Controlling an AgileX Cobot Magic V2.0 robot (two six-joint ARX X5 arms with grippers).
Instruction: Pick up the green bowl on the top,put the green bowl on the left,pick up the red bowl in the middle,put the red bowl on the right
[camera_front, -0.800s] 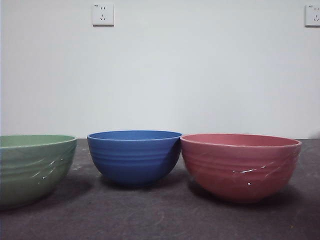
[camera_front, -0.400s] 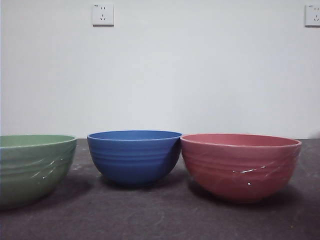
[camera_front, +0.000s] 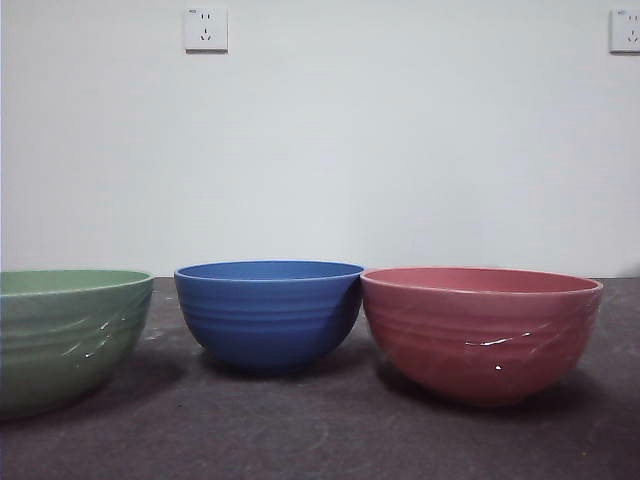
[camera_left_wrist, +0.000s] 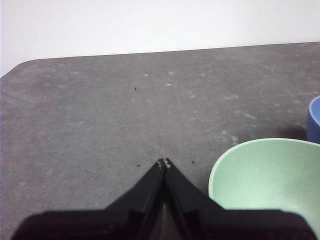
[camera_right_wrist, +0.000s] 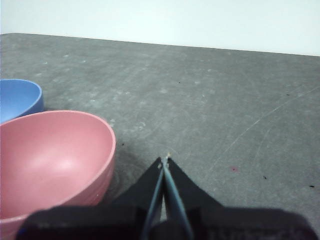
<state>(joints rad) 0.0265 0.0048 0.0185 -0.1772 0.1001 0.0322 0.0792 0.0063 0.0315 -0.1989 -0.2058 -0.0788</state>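
Observation:
The green bowl stands upright on the table at the left in the front view, cut by the picture's edge. It also shows in the left wrist view. The red bowl stands upright at the right, and shows in the right wrist view. My left gripper is shut and empty, above bare table beside the green bowl. My right gripper is shut and empty, above bare table beside the red bowl. Neither gripper shows in the front view.
A blue bowl stands between the green and red bowls, its rim close to the red bowl's. The dark grey table ends at a white wall with two sockets.

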